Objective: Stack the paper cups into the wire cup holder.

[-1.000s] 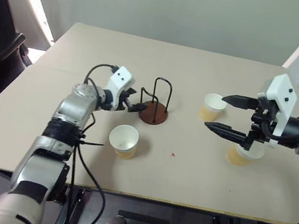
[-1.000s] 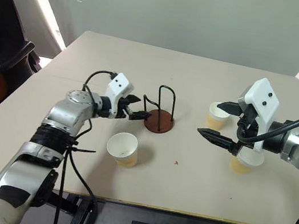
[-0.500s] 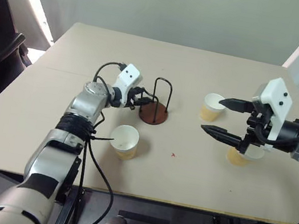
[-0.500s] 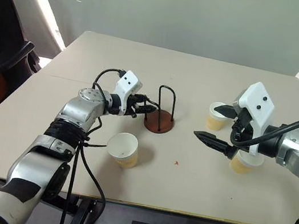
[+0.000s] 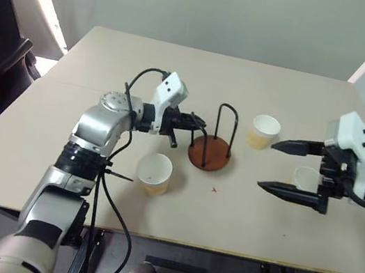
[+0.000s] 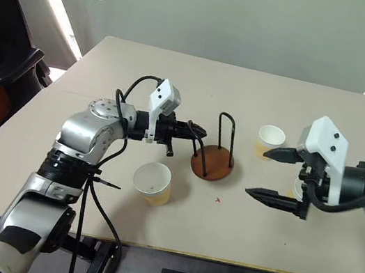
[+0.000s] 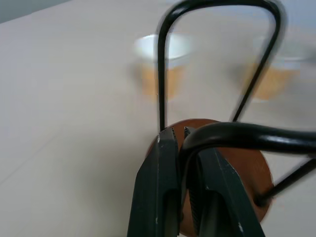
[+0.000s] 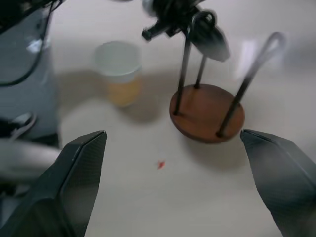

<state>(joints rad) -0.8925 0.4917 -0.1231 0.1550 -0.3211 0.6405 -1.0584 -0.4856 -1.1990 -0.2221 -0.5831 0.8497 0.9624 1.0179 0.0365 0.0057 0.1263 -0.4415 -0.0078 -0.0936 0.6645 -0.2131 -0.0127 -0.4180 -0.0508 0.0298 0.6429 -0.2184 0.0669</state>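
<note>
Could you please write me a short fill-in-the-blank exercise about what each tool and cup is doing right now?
1. The left tool is shut on a wire loop of the ____.
2. The right tool has its jaws ____.
3. The number of paper cups standing inside the holder is ____.

Missing words: wire cup holder; open; zero

Left tool [image 5: 198, 120] clamped, right tool [image 5: 283, 168] agape.

I see a matt beige table [image 5: 94, 156], smooth. The holder [image 5: 209, 153] has a reddish-brown, wood-like disc and thin glossy black wire loops. The cups [image 5: 153, 173] look like matt tan paper, white inside. My gripper fingers [image 7: 160, 192] are smooth black plastic.
</note>
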